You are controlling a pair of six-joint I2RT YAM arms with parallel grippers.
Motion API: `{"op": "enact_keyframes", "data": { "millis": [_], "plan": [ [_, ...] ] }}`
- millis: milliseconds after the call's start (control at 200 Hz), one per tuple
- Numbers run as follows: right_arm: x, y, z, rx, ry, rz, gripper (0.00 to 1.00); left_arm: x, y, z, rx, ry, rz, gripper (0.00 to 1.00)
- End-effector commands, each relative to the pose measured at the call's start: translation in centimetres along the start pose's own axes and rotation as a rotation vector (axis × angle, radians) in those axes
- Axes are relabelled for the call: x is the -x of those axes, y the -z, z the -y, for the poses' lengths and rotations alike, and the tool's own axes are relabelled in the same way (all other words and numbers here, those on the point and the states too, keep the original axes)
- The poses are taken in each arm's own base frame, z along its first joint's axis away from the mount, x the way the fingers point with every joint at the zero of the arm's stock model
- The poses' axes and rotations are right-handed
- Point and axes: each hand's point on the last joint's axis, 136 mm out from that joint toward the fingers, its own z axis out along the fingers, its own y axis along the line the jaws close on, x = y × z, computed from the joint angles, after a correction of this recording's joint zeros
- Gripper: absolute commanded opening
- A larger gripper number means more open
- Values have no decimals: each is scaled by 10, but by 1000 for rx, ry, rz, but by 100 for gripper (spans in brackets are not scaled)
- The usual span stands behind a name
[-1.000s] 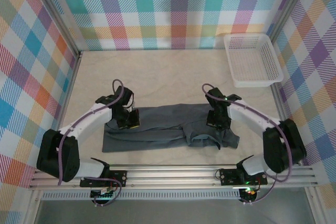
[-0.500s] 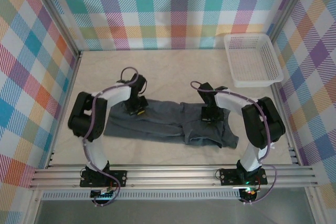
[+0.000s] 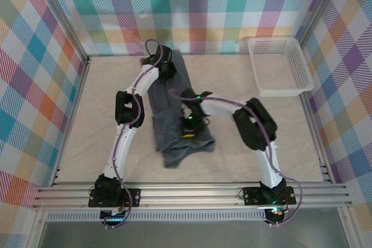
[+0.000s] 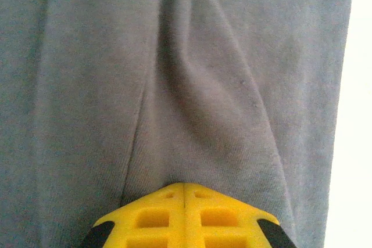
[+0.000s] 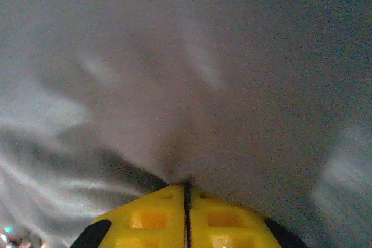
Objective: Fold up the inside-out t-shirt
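Note:
The dark grey inside-out t-shirt (image 3: 174, 137) lies as a long bunched strip on the table, running from near the back wall toward the middle. Its near end is crumpled. At the strip's far end my left gripper (image 3: 168, 71) is shut on the t-shirt. In the left wrist view the yellow fingertips (image 4: 184, 185) meet on a ridge of cloth (image 4: 192, 85) that fans away from them. My right gripper (image 3: 189, 125) has reached in from the right over the near part. Its tips (image 5: 186, 184) are shut on a pulled-up fold of the fabric (image 5: 232, 85).
A white mesh basket (image 3: 282, 91) stands at the back right corner. Plaid walls close the back and both sides. Beige tabletop (image 3: 285, 119) shows between the shirt and the basket, and more (image 3: 99, 120) to the left of the left arm.
The shirt lay sideways across the table; it now runs front to back. My left gripper has carried its end far toward the back wall. My right gripper has swung left to the centre.

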Motion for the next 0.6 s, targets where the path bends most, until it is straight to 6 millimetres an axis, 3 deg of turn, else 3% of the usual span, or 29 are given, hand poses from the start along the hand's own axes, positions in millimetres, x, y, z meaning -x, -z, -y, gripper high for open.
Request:
{"op": "enact_keyframes", "data": {
  "millis": [0,100,145,210,260,320,405,595],
  "plan": [
    [-25,0,-49,73,123,-106,11,13,31,28,-92,-35,11,0],
    [-13,40,-77,216,131,5,15,22,69,40,-120,-82,40,9],
    [-8,61,-79,248,134,71,17,24,92,44,-137,-104,57,16],
    [-1,84,-63,226,104,185,21,23,126,44,-165,-127,83,24],
    [0,94,-39,178,47,269,32,19,152,39,-186,-127,102,29],
    [-4,101,-10,151,-40,333,36,10,183,27,-208,-116,111,34],
    [-20,96,22,142,-142,355,44,-13,218,1,-200,-93,101,39],
    [-63,58,36,185,-202,181,51,-78,262,-64,-179,3,36,41]
  ]
}}
